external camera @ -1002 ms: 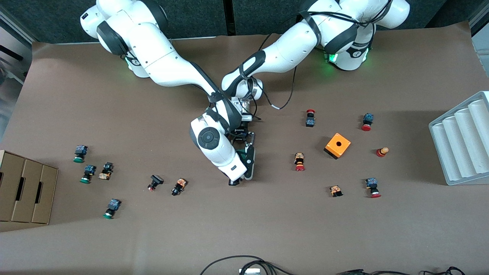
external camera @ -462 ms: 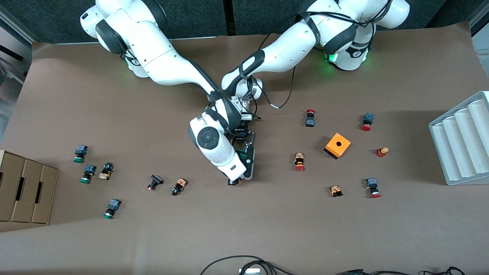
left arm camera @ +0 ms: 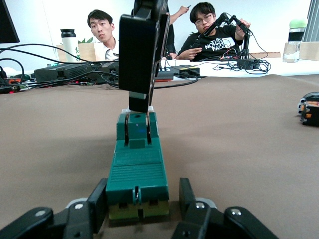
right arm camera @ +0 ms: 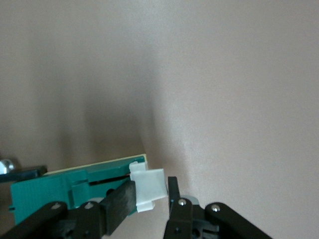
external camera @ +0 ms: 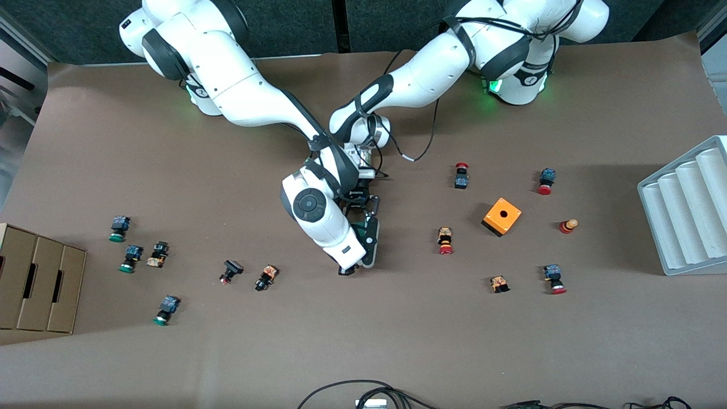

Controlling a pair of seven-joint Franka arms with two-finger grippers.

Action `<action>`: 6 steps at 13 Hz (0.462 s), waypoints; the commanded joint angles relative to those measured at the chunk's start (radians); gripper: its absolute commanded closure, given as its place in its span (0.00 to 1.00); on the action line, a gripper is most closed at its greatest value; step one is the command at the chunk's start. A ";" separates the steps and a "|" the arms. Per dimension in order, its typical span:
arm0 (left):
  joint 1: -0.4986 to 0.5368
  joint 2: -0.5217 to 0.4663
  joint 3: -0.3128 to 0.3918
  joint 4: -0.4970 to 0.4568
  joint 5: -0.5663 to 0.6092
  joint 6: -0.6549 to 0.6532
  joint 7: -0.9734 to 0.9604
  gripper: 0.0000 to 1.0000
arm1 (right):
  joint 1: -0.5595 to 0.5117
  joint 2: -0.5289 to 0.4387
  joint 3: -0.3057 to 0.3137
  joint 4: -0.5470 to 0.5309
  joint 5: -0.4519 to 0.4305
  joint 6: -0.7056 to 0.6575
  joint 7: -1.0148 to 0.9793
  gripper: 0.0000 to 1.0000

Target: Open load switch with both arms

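Mid-table: left gripper [left arm camera: 137, 204] clamps load switch [left arm camera: 137, 169]; right gripper [right arm camera: 152, 199] apparently pinches white slider [right arm camera: 148, 185].

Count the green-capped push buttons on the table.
3 green-capped buttons, all toward the right arm's end: one farthest from the front camera, one nearer, one nearest. Others may be hidden.

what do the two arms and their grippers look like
Both arms are glossy white, rounded segments with black joint bands. The right arm has a round black disc on its wrist; the left arm trails thin black cables. Green lights glow at both bases. Each gripper, left gripper and right gripper, is black, two-fingered, with visible screws.
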 commanded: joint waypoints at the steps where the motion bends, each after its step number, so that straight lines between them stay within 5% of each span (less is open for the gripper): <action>1: -0.014 0.027 0.005 -0.003 0.004 0.004 -0.013 0.36 | 0.026 -0.026 -0.003 -0.033 0.016 -0.031 0.022 0.68; 6: -0.014 0.029 0.010 -0.002 0.004 0.004 -0.013 0.36 | 0.028 -0.022 -0.003 -0.033 0.017 -0.027 0.026 0.72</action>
